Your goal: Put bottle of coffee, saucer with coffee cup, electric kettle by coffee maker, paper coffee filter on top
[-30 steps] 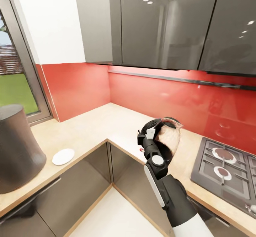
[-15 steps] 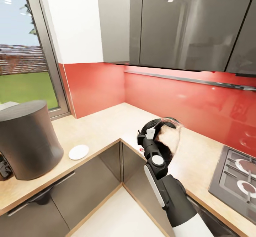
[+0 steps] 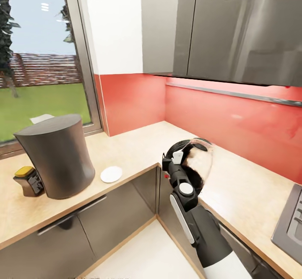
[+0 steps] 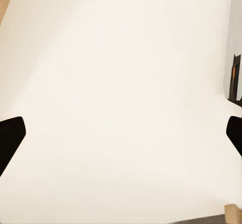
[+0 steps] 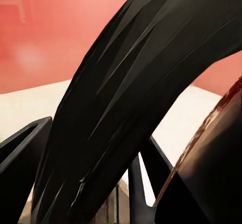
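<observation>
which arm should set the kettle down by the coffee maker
Right. Its end effector already holds the electric kettle by the black handle, above the kitchen countertop. The coffee maker stands to the left, with the saucer beside it. The left end effector is open, holding nothing.

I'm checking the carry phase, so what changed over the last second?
The view swung leftward: the coffee maker and saucer slid right in the picture, the bottle of coffee came into sight beside the coffee maker, and the hob slipped mostly off the edge. That is camera motion, not moving objects. Unchanged: the right gripper stays clamped on the electric kettle, held above the kitchen countertop.
</observation>
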Robot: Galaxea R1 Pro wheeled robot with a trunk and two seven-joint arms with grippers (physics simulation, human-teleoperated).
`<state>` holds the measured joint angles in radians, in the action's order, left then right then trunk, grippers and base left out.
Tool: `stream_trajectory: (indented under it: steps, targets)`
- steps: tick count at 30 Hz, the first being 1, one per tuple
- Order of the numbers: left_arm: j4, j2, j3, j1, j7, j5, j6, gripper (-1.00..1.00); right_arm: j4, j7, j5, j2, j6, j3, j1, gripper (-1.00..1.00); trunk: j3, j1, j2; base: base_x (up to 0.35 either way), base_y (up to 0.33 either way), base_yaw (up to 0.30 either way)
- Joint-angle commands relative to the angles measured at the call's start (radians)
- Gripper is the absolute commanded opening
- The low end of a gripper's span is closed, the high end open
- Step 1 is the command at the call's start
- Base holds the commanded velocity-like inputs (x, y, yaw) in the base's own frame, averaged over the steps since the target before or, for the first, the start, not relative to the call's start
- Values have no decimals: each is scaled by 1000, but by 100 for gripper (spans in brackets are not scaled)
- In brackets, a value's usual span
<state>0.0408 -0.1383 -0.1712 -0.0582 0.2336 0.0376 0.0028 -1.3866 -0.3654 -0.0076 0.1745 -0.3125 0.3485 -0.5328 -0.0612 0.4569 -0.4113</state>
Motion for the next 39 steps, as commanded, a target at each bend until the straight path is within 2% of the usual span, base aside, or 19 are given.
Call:
stream_trajectory:
  steps: [1,31,37,39]
  targets:
    - [2,0,-8,-2,2,4,0,100,-2,-6,1,0,-7,1,-1,-100,-2,1,-2,0,0,278]
    - [2,0,-11,-2,1,-1,-1,100,-3,-6,6,0,-7,0,-1,-100,-2,1,-2,0,-1,278]
    - [2,1,-10,-2,1,-2,-1,100,-3,-6,6,0,-7,0,-1,-100,-2,1,-2,71,-150,198]
    - [2,0,-10,-2,1,0,-1,100,-3,-6,42,0,-7,0,-1,-100,-2,1,-2,133,-248,12]
